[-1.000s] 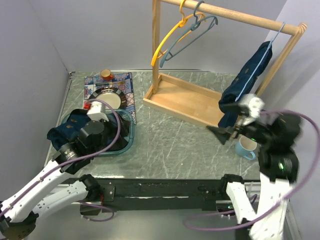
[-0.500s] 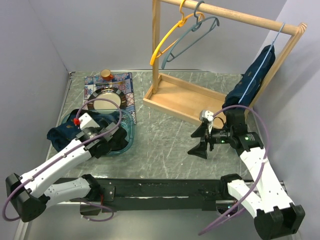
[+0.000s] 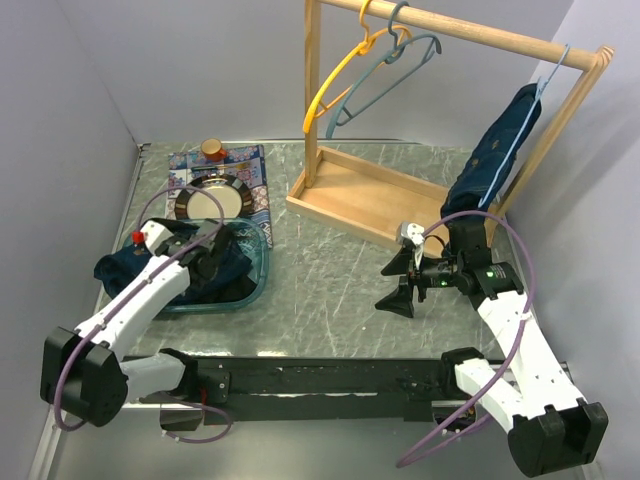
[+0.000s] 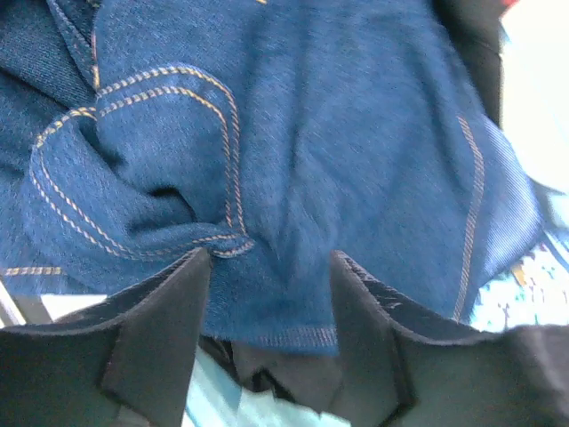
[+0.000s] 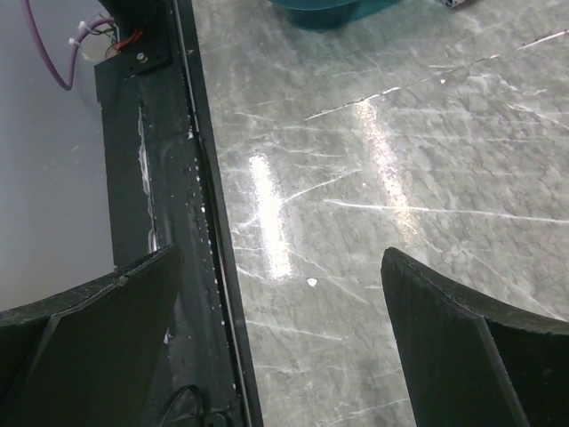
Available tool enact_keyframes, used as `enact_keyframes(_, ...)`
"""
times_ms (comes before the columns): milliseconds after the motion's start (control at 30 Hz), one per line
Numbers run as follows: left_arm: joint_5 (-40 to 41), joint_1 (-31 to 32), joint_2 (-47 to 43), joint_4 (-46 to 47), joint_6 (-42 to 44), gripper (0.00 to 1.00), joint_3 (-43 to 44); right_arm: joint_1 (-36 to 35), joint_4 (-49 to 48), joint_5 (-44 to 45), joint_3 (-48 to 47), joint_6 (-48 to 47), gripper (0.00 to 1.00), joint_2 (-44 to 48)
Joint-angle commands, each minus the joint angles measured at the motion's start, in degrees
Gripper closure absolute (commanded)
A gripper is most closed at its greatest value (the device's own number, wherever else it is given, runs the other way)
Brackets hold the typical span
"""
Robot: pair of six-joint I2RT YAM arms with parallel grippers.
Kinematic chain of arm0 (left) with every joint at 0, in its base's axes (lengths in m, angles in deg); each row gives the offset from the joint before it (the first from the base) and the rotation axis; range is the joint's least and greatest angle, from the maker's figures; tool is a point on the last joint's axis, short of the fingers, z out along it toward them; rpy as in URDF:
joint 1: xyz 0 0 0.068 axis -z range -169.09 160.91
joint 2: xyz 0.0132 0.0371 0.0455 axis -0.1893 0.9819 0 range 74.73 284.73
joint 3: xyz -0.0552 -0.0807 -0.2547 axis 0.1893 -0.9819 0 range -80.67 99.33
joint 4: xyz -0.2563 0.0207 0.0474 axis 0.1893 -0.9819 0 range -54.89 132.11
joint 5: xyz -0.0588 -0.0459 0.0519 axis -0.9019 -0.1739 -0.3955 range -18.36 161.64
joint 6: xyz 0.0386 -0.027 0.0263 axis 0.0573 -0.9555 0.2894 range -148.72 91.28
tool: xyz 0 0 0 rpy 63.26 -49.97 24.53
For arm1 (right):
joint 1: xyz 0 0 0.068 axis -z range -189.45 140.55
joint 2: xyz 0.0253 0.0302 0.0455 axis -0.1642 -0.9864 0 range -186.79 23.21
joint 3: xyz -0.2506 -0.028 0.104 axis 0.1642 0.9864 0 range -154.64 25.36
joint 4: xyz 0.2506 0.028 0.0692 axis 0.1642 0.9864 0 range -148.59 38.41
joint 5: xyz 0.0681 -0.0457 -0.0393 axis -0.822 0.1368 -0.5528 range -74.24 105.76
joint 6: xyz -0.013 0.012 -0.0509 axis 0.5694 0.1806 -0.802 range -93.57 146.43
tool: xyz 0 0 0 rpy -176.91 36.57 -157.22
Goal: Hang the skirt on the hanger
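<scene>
The denim skirt (image 4: 311, 133) lay bunched in the teal basin (image 3: 262, 264) at the left of the desk (image 3: 320, 265), the left claw (image 4: 269, 260) parted just over its stitched folds, gripping nothing, while the right claw (image 5: 280, 258) gaped wide above the desk.

Bright, even light falls from above on the table (image 3: 330, 290), leaving only faint, soft shadows on it beside the rack (image 3: 370, 200). The overhead view is sharp from edge to edge. Close over the table, the right wrist camera catches two long white glare streaks on the polished stone, with the right hand (image 5: 280, 252) a pair of dark, soft-focus shapes along the bottom edge. The left wrist view is slightly blurred. The skirt (image 4: 293, 133) fills it, its stitching soft, the top right corner blown out to white and the left hand (image 4: 268, 255) in near silhouette.
</scene>
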Motion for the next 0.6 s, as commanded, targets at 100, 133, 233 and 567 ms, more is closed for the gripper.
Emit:
enact_keyframes(100,-4.7,-5.3,-0.9,7.9,6.4,0.84,-2.0,-0.1,-0.9,0.4,0.0,-1.1,0.00,1.0)
enact_keyframes(133,-4.0,-5.2,-2.3,6.8,6.3,0.93,-1.3,-0.1,-1.0,0.5,0.0,-1.0,0.00,1.0)
enact_keyframes(233,-2.9,-5.2,-7.9,4.4,7.6,0.99,2.7,0.1,-1.1,0.6,0.0,-0.9,0.00,1.0)
enact_keyframes(567,-7.7,-5.2,-17.7,7.0,18.8,0.99,17.8,0.7,-1.3,1.0,0.1,-0.9,0.00,1.0)
